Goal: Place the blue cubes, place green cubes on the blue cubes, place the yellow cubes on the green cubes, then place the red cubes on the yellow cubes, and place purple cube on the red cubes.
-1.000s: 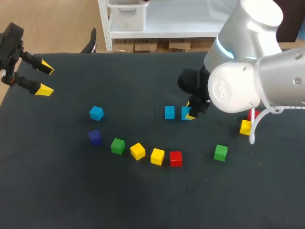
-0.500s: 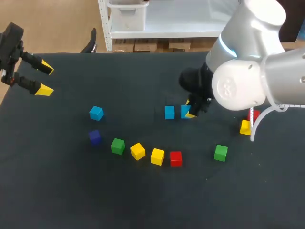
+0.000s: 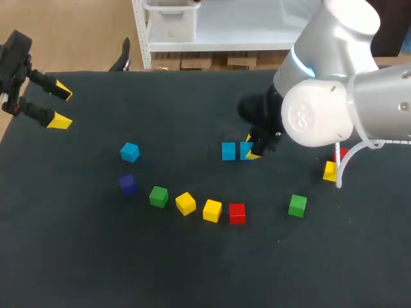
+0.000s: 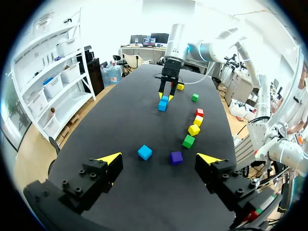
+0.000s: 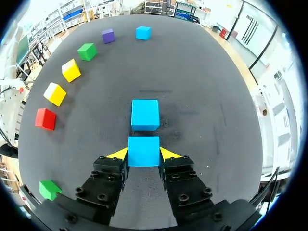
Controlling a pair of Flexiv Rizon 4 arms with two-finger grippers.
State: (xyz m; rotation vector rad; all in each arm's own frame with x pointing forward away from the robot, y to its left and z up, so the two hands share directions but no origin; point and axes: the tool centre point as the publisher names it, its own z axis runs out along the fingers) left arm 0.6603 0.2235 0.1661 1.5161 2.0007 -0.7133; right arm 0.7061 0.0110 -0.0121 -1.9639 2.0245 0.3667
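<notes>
My right gripper (image 5: 144, 154) is shut on a blue cube (image 5: 143, 150), held low over the table. A second blue cube (image 5: 145, 114) lies just ahead of it; in the head view the held cube (image 3: 246, 151) sits right beside that one (image 3: 228, 151). A third blue cube (image 3: 130, 152) lies further left, with the purple cube (image 3: 127, 184) near it. A green cube (image 3: 158, 196), two yellow cubes (image 3: 185, 203) (image 3: 212, 210) and a red cube (image 3: 237, 213) form an arc. My left gripper (image 3: 61, 106) hangs open and empty at the far left.
Another green cube (image 3: 297, 205) lies to the right of the arc. A yellow cube (image 3: 330, 171) and a red cube (image 3: 342, 154) sit partly behind my right arm. The black table (image 3: 96, 256) has open room along its near side.
My right gripper has shifted slightly left with the blue cube, closing the gap to the second blue cube. The left arm has stayed still.
</notes>
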